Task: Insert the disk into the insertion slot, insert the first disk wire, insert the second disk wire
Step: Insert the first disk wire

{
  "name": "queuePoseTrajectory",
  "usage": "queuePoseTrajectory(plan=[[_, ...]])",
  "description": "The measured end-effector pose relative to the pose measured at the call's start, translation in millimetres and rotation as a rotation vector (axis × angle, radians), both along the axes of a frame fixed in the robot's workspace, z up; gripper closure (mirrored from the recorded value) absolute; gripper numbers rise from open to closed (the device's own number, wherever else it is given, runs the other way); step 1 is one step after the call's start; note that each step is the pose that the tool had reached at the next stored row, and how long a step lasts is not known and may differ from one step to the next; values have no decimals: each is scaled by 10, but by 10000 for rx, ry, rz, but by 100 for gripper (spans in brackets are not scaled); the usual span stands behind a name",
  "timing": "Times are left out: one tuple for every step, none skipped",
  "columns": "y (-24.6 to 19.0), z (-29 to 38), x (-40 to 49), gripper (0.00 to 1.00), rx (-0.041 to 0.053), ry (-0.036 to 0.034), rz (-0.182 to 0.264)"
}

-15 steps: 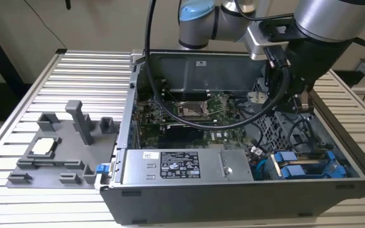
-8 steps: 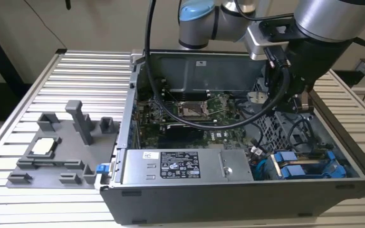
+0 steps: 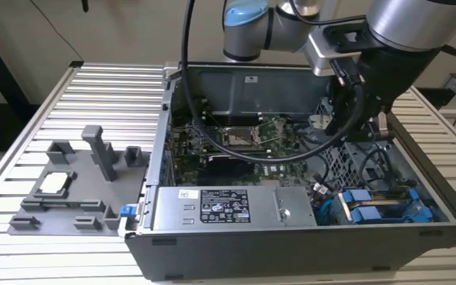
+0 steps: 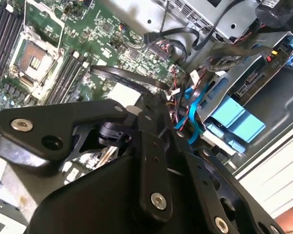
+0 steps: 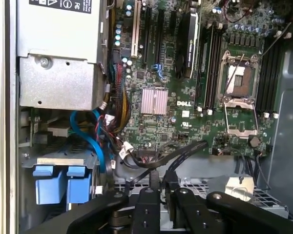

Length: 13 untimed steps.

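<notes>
One open grey computer case (image 3: 291,252) stands on a table of ribbed aluminium slats (image 3: 93,89). I am the single gripper (image 5: 162,189) on the arm, and I hang inside the case above the metal grille beside the green motherboard (image 5: 156,73). My grip is nearly closed. One black flat wire (image 5: 180,152) loops just beside me.

The disk (image 3: 374,209) lies in the insertion slot (image 3: 335,163), at the case's near corner on the exterior view's right. Two blue carrier tabs (image 5: 63,183) show there, with blue wires (image 5: 90,139) close by.

One grey power supply box (image 3: 291,208) bears one black-and-white printed label (image 3: 224,206) and one small pale sticker (image 3: 188,193).

On the exterior view's left, one grey fixture tray (image 3: 73,202) holds one pale square part (image 3: 55,182).
</notes>
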State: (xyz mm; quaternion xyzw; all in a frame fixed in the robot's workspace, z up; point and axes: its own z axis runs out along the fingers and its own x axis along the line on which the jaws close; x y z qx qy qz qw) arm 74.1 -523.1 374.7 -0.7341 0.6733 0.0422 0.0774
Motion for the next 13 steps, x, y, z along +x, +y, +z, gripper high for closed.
queuePoseTrajectory(plan=[[0, 1, 0, 74, -3, -17, 149], [-1, 5, -2, 74, -4, -29, 267], [-1, 18, -3, 74, -3, -39, 368], [-1, 33, -4, 74, -2, -43, 454], [-3, 40, -5, 74, 0, -50, 518], [-3, 40, -5, 74, 0, -55, 568], [-5, 45, -5, 74, -1, -60, 623], [-8, 51, -5, 74, -2, -65, 687], [-14, 55, -5, 74, -1, -67, 737], [-18, 57, -5, 74, -2, -67, 772], [-22, 57, -5, 74, -2, -69, 795], [-30, 57, -5, 74, 1, -71, 805], [-41, 56, -5, 74, 18, -74, 806]])
